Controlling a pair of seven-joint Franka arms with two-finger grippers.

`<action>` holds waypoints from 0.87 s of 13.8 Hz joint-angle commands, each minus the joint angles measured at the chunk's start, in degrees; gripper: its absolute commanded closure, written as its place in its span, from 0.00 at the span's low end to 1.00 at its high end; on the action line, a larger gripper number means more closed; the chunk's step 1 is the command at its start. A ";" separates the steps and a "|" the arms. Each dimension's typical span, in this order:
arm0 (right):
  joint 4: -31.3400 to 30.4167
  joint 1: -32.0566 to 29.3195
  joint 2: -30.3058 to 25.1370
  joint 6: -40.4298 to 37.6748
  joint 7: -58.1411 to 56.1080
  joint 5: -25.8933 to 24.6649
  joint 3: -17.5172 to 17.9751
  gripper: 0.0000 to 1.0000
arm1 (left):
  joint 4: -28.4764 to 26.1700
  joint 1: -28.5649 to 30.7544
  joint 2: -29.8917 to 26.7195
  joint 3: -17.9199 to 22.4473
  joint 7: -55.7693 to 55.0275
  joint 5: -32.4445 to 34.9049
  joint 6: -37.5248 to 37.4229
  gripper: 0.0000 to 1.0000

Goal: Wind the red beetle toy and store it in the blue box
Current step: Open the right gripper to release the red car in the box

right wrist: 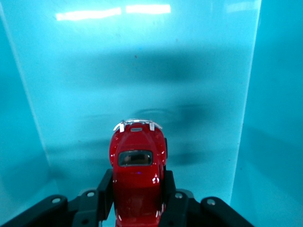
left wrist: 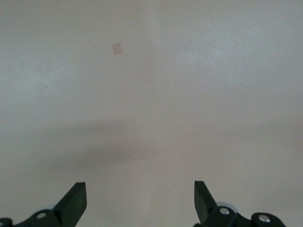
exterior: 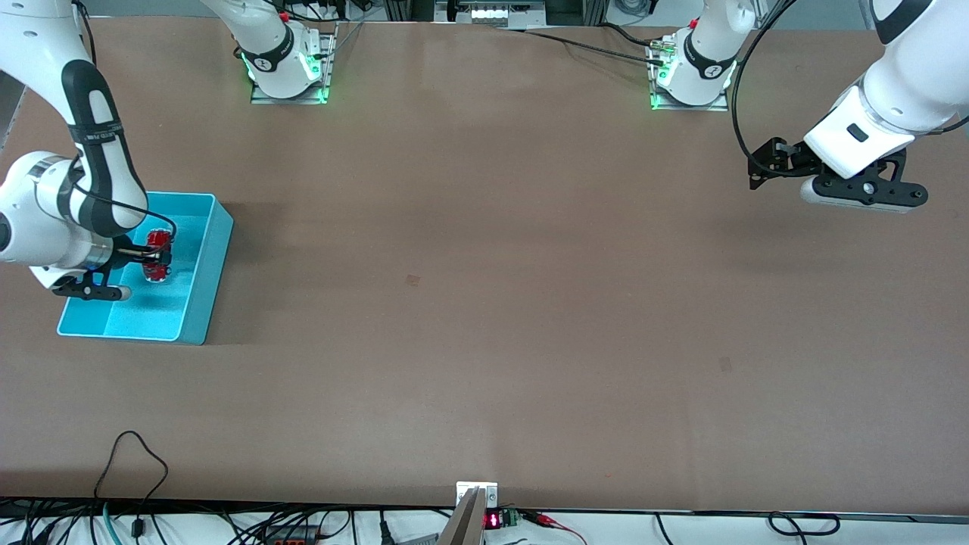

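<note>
The right tool is clamped on the sides of the red toy car, holding it inside the blue box, which sits at the worktop's edge at the right arm's end. The left tool waits wide open over bare worktop at the left arm's end.
</note>
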 commanded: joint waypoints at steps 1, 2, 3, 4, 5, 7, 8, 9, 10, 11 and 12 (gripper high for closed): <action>-3.75 -0.97 -1.06 4.23 0.68 -0.53 0.54 0.79 | 1.29 -0.05 0.31 -0.25 -0.60 -0.50 -0.74 0.00; -3.85 -0.88 -0.98 4.33 0.77 -0.53 0.54 0.72 | 1.29 -0.05 0.31 -0.25 -0.60 -0.50 -0.74 0.00; -3.76 -0.80 -0.97 4.24 0.85 -0.53 0.54 0.62 | 1.29 0.04 0.31 -0.25 -0.60 -0.58 -0.74 0.00; -3.76 -0.71 -0.97 4.24 0.85 -0.53 0.54 0.43 | 1.20 0.13 0.31 -0.25 -0.60 -0.59 -0.74 0.00; -3.76 -0.62 -1.15 4.24 0.85 -0.62 0.63 0.22 | 1.29 0.13 0.31 -0.25 -0.60 -0.50 -0.74 0.00; -3.50 -0.44 -1.94 3.89 0.68 -0.70 0.80 0.04 | 1.29 0.13 0.31 -0.25 -0.60 -0.59 -0.74 0.00; -3.41 -0.10 -2.64 3.71 0.33 -0.70 0.80 0.00 | 1.29 0.13 0.31 -0.25 -0.60 -0.59 -0.83 0.00; -3.41 0.08 -3.51 3.71 -0.02 -0.70 0.89 0.00 | 1.29 0.13 0.31 -0.25 -0.60 -0.59 -0.74 0.00; -3.06 0.08 -4.65 3.71 -0.20 -0.79 0.98 0.00 | 1.29 0.13 0.31 -0.25 -0.60 -0.50 -0.74 0.00; -2.97 0.17 -6.23 3.36 -0.20 -0.79 1.33 0.00 | 1.29 0.13 0.31 -0.25 -0.60 -0.58 -0.74 0.00; -2.80 0.08 -8.34 2.32 -0.20 -0.97 2.03 0.00 | 1.29 0.13 0.31 -0.25 -0.60 -0.59 -0.74 0.00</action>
